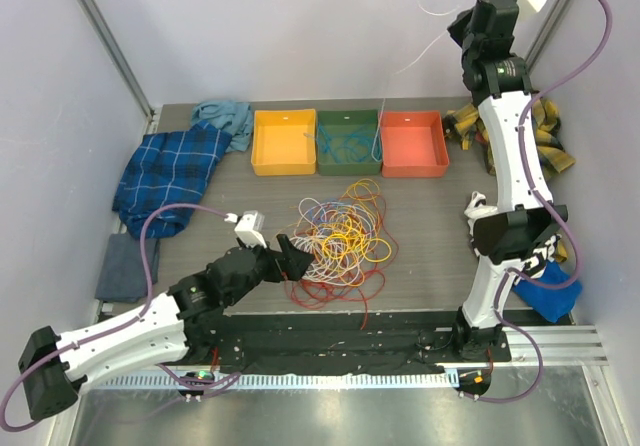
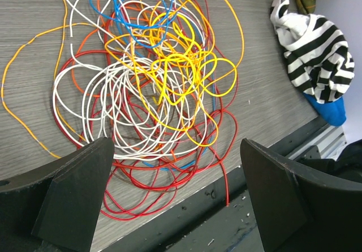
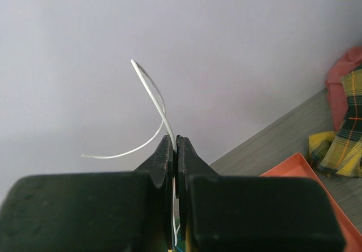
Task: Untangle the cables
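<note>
My right gripper (image 3: pixel 173 142) pinches a white cable (image 3: pixel 150 87) high over the worktop's (image 1: pixel 430 241) far right. Left gripper (image 2: pixel 175 150) gapes beside the tangle (image 1: pixel 340 238), near-edge middle. Thin cable may slip; lower end possibly snagged, unclear.

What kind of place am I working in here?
Probably a lab robot cell, not a home: plain pale walls on metal framing, robot arms bolted to a rail, three sorting bins behind the tangled cables.
</note>
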